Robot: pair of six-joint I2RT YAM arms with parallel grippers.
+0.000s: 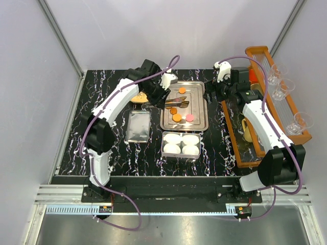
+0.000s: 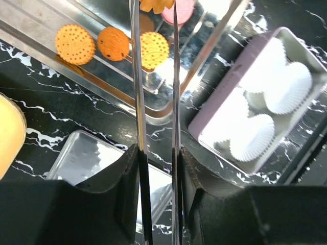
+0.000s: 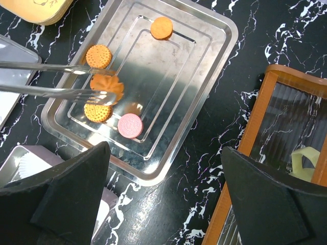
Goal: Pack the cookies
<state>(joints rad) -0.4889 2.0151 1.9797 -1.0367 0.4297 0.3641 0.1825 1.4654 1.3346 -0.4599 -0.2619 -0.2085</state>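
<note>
Several cookies lie in a steel tray (image 1: 196,120): orange ones (image 3: 161,27) (image 3: 98,56) (image 3: 98,111) and a pink one (image 3: 130,125). My left gripper (image 1: 162,89) (image 2: 158,153) is shut on metal tongs (image 1: 176,103) (image 2: 138,92). The tongs reach over the tray, and their tips grip a scalloped orange cookie (image 3: 108,86) (image 2: 156,5). A smaller tray (image 1: 182,155) (image 2: 214,109) in front holds white paper cups (image 2: 276,76). My right gripper (image 1: 225,84) (image 3: 166,204) is open and empty over the table, right of the cookie tray.
An empty steel tin (image 1: 138,126) lies left of the cup tray. A yellow-orange dish (image 1: 139,97) (image 3: 38,7) sits behind the tin. A wooden tray (image 1: 240,145) holding a yellow cup, and a wooden tray (image 1: 258,51) with glasses, stand at the right.
</note>
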